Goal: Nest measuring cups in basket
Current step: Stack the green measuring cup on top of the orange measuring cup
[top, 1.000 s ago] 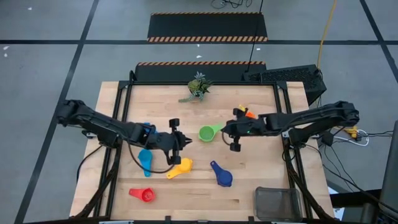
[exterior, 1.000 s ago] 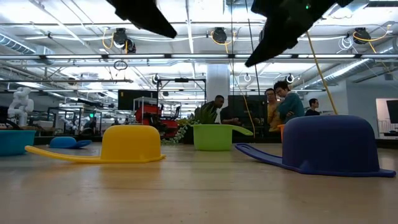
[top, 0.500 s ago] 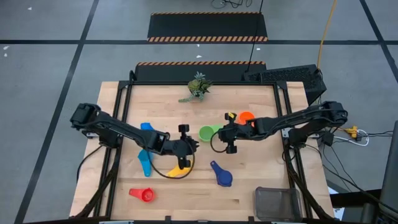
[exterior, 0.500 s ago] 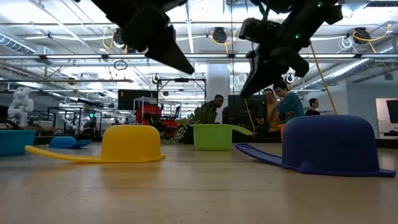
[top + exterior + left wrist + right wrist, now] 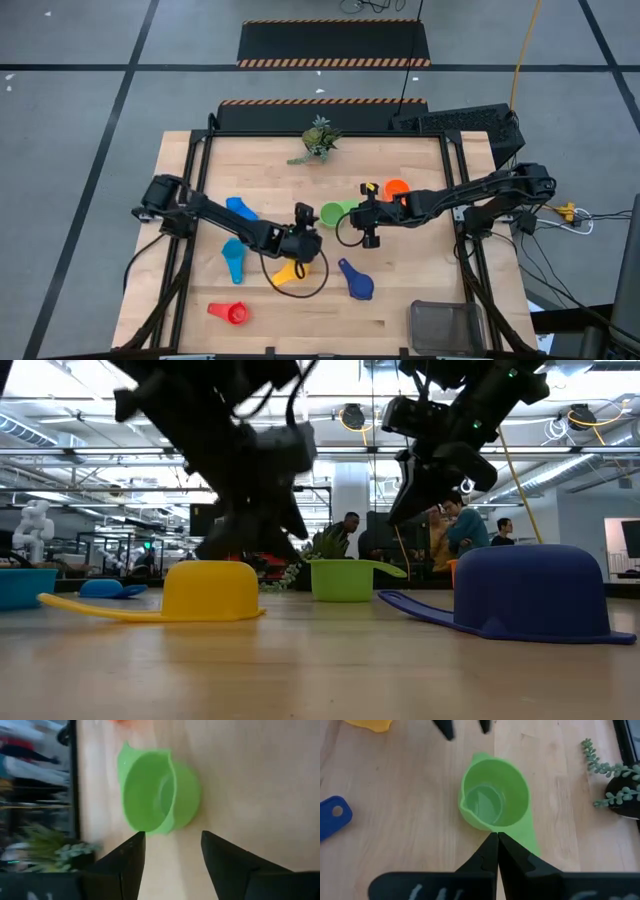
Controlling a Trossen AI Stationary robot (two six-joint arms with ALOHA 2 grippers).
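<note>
The green measuring cup (image 5: 332, 213) stands mouth up on the table's middle. My left gripper (image 5: 172, 840) is low beside it on its left, open, fingers pointing at the cup with nothing between them. My right gripper (image 5: 496, 841) is shut and hovers over the cup's handle (image 5: 527, 837); in the low view it (image 5: 397, 512) is clear above the cup (image 5: 345, 580). The yellow (image 5: 289, 271), dark blue (image 5: 356, 281), red (image 5: 231, 313), orange (image 5: 397, 188) and two light blue cups (image 5: 233, 262) (image 5: 240, 208) lie scattered. The basket (image 5: 445, 326) sits at the near right corner.
A small plant sprig (image 5: 318, 140) stands at the far edge, mid table. The yellow cup lies mouth down just near-side of my left gripper (image 5: 314, 234). People stand in the room beyond the table. Bare wood lies between the dark blue cup and the basket.
My left gripper has come down and toward the table's right, up to the green cup, rolling its wrist as it went, and has opened. My right gripper has sunk a little over the green cup's handle and stayed shut. No cup has moved.
</note>
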